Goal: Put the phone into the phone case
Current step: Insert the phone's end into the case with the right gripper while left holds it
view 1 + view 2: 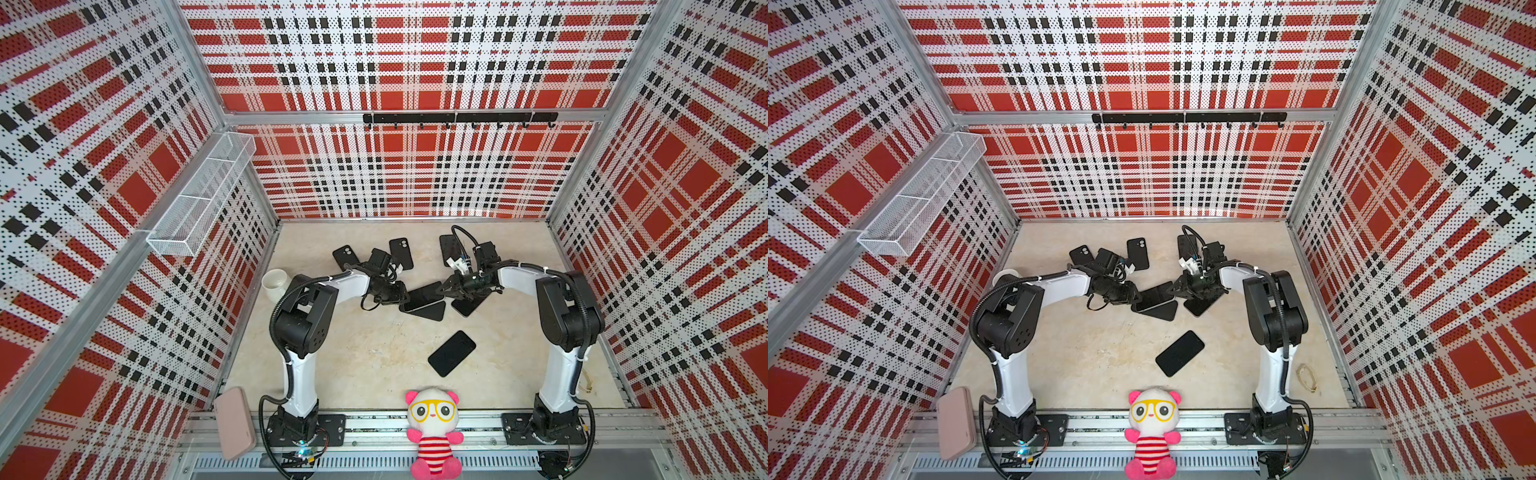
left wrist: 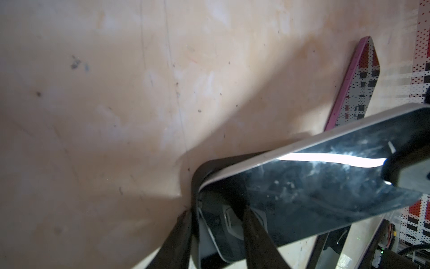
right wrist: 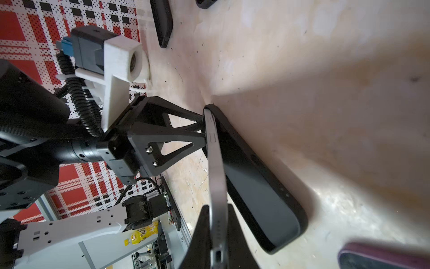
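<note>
The phone, grey-edged with a dark screen, hangs tilted between both grippers at the table's middle. My right gripper is shut on its near end; the grey edge runs out from between the fingers. The black phone case lies beneath it, angled away. At the far end the phone's corner sits inside the case's corner. My left gripper is part open there, with one finger on the case's outer wall and one on the screen.
A dark phone lies alone nearer the front. Several black cases lie at the back, and a pink-rimmed phone under the right arm. A white cup stands left. A pink case and a plush toy sit at the front rail.
</note>
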You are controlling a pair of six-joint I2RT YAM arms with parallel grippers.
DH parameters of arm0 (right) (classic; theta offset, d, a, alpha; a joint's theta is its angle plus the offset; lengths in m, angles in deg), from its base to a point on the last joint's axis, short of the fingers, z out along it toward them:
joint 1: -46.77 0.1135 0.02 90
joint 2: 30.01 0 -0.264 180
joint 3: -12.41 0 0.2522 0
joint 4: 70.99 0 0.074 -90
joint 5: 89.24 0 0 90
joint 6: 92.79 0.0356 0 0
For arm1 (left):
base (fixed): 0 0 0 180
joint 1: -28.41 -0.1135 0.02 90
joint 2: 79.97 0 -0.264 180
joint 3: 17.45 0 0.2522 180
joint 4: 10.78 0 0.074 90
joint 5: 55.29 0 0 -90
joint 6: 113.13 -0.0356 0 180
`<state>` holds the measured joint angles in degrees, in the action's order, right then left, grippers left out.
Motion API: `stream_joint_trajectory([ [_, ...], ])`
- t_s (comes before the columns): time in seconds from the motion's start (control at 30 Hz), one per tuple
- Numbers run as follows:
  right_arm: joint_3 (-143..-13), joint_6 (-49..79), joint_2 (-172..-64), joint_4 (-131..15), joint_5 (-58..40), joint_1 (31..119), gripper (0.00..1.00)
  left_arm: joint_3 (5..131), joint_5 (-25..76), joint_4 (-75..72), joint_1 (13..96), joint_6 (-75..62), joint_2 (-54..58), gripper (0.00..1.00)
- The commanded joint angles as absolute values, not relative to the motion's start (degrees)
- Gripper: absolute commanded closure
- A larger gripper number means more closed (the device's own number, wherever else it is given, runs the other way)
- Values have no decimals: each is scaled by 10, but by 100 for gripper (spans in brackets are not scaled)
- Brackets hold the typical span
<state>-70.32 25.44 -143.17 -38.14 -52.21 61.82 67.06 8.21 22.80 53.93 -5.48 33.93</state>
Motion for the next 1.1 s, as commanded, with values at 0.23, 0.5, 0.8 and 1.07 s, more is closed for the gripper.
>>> stream_joint_trajectory([
  [0.23, -595, 381, -1399, -507, -444, 637, 100, 622, 58, 229, 561, -44, 313, 61],
  [0.5, -552, 445, -1387, -577, -414, 653, 100, 616, 29, 219, 576, -31, 303, 63],
  [0.8, -529, 514, -1418, -675, -424, 685, 100, 609, -9, 195, 581, -2, 291, 64],
  [1.07, -569, 450, -1423, -573, -401, 690, 91, 613, 13, 202, 573, -8, 283, 64],
])
